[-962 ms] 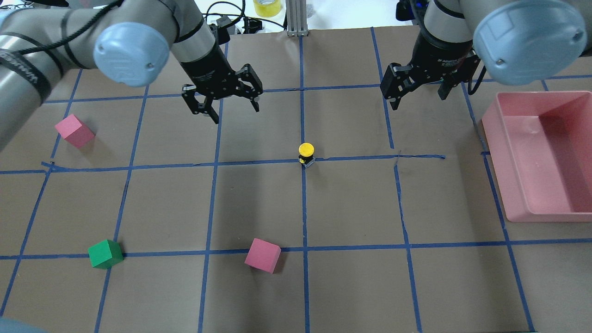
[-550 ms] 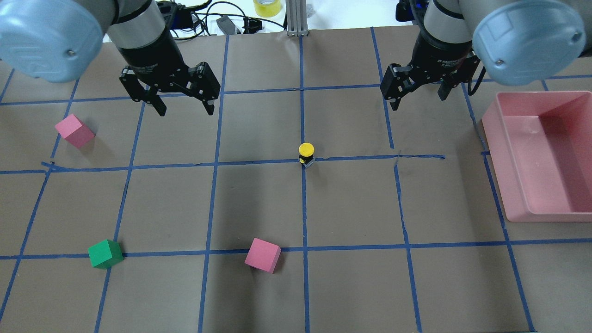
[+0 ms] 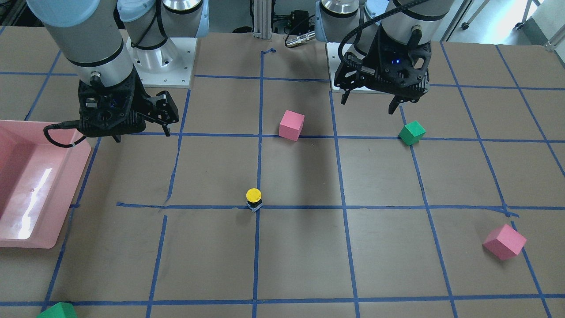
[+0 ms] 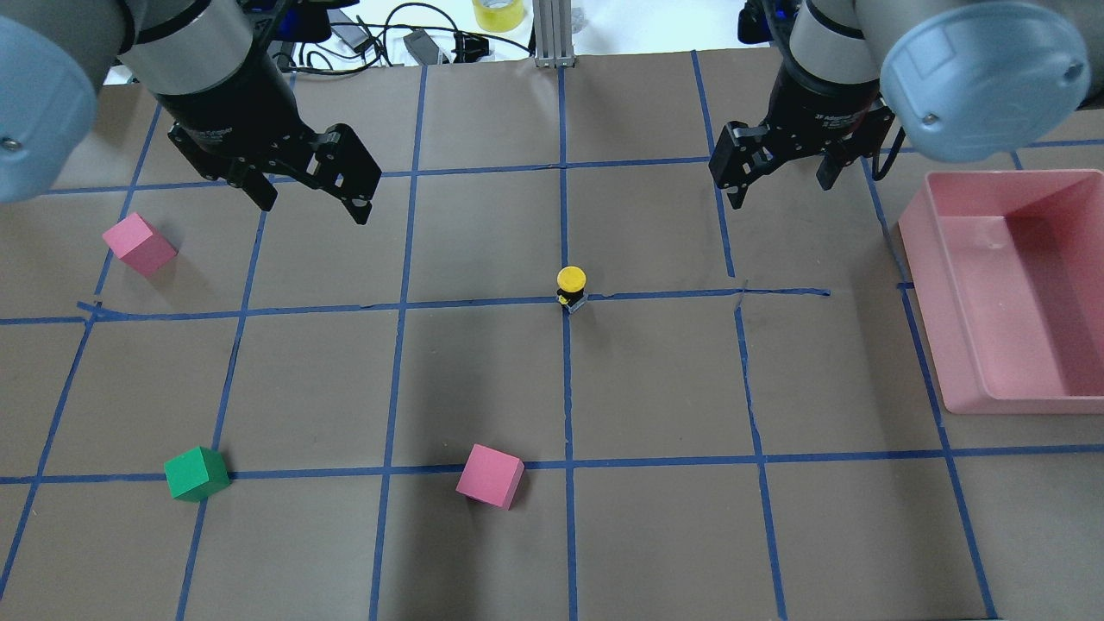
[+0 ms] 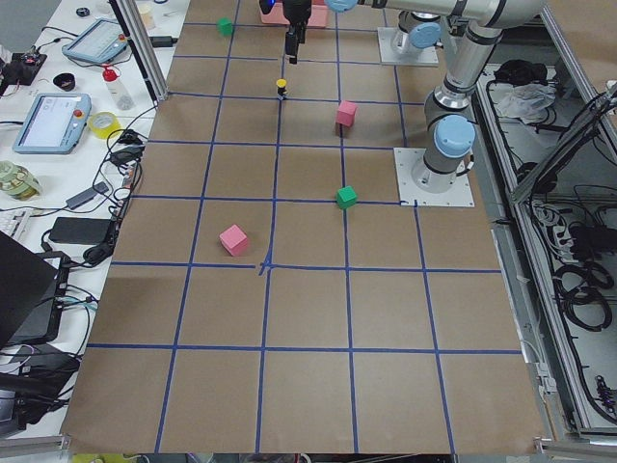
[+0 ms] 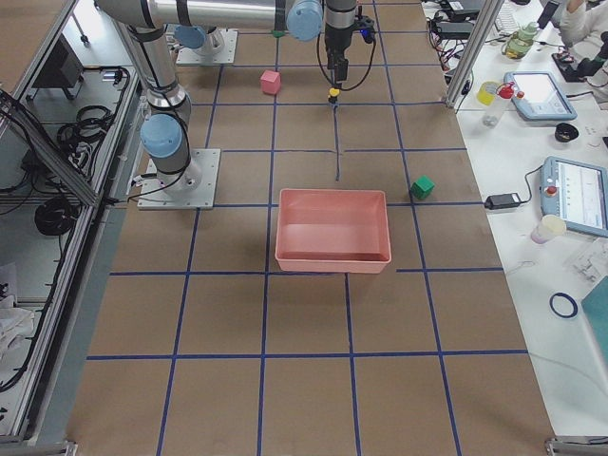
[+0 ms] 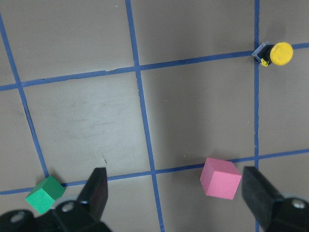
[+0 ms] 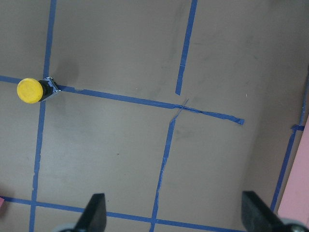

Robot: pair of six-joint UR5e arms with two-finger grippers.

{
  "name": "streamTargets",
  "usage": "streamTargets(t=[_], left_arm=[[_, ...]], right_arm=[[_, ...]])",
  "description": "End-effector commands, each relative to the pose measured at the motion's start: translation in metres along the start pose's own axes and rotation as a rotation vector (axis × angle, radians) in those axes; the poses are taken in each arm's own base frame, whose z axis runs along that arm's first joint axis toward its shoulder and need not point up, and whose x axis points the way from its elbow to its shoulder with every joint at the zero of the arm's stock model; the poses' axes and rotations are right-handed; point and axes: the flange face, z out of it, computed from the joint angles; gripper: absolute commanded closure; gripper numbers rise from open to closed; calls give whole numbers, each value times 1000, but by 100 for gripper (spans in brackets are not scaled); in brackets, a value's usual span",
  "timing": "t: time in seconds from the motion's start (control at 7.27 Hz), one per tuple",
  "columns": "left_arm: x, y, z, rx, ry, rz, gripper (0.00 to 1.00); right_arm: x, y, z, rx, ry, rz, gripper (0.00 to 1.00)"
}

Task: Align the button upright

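The button (image 4: 571, 285) stands upright, yellow cap up, on a blue tape crossing at the table's middle. It also shows in the front view (image 3: 254, 198), the left wrist view (image 7: 275, 53) and the right wrist view (image 8: 36, 90). My left gripper (image 4: 315, 207) hangs open and empty, above the table, far left of and behind the button; it shows in the front view (image 3: 367, 105) too. My right gripper (image 4: 779, 191) is open and empty, raised to the button's right rear.
A pink bin (image 4: 949, 285) sits at the right edge. One pink cube (image 4: 140, 244) lies at the left and another (image 4: 490, 475) at the front middle. A green cube (image 4: 197, 473) lies at the front left.
My left gripper has moved left across the table, away from the button, still open. The button and my right arm have not moved.
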Motion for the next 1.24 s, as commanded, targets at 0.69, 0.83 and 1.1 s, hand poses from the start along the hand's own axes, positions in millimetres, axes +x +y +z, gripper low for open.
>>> streamTargets(t=[0.69, 0.83, 1.1], left_arm=[[-49, -11, -2, 108, -71, -189, 0], [-49, -11, 0, 106, -86, -238, 0], [-47, -11, -2, 107, -86, -235, 0]], right_arm=[[0, 1, 1, -2, 0, 1, 0], [0, 1, 1, -2, 0, 1, 0], [0, 1, 1, -2, 0, 1, 0]])
